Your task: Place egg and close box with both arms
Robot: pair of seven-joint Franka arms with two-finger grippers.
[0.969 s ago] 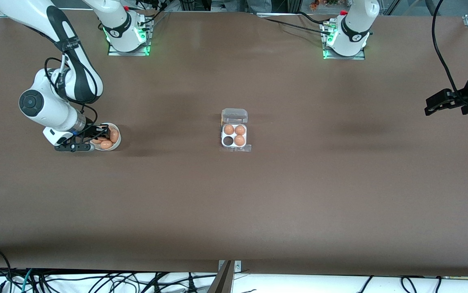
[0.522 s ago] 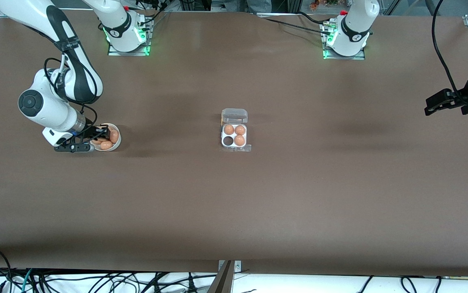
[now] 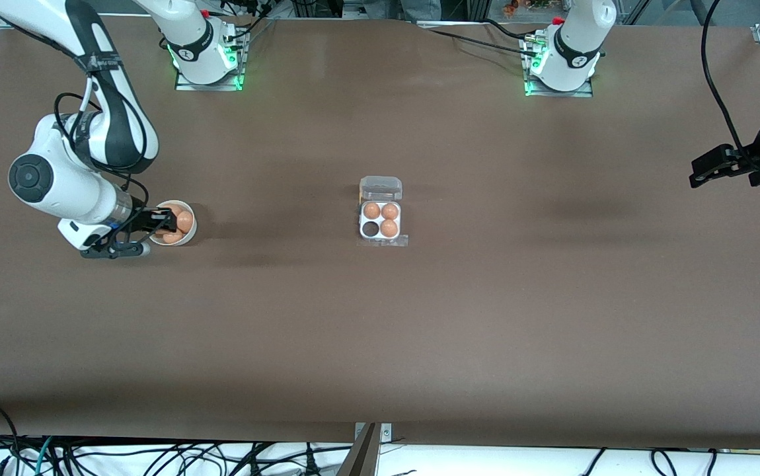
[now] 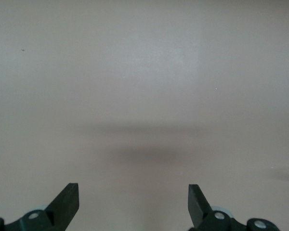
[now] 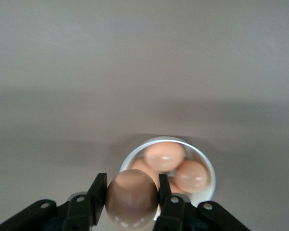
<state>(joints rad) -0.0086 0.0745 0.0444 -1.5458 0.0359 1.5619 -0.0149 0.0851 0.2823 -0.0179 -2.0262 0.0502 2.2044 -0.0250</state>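
My right gripper (image 3: 160,223) is shut on an orange-brown egg (image 5: 132,198) and holds it just above the round white bowl (image 3: 190,235) at the right arm's end of the table. Its fingers (image 5: 97,197) press the egg from both sides. The bowl (image 5: 208,166) still holds a few eggs (image 5: 164,155). The clear box (image 3: 380,221) sits at the table's middle with its lid (image 3: 380,188) open. Three cells hold eggs (image 3: 389,227); one cell (image 3: 371,229) is empty. My left gripper (image 3: 707,170) is open and waits above the left arm's end of the table.
The brown table (image 3: 380,330) is bare around the box. Cables hang below the edge nearest the front camera. The left wrist view shows only bare table (image 4: 144,96) past the open fingertips (image 4: 67,197).
My right arm has risen and drawn back a little from the bowl, lifting the egg out of the pile. The left arm has not moved.
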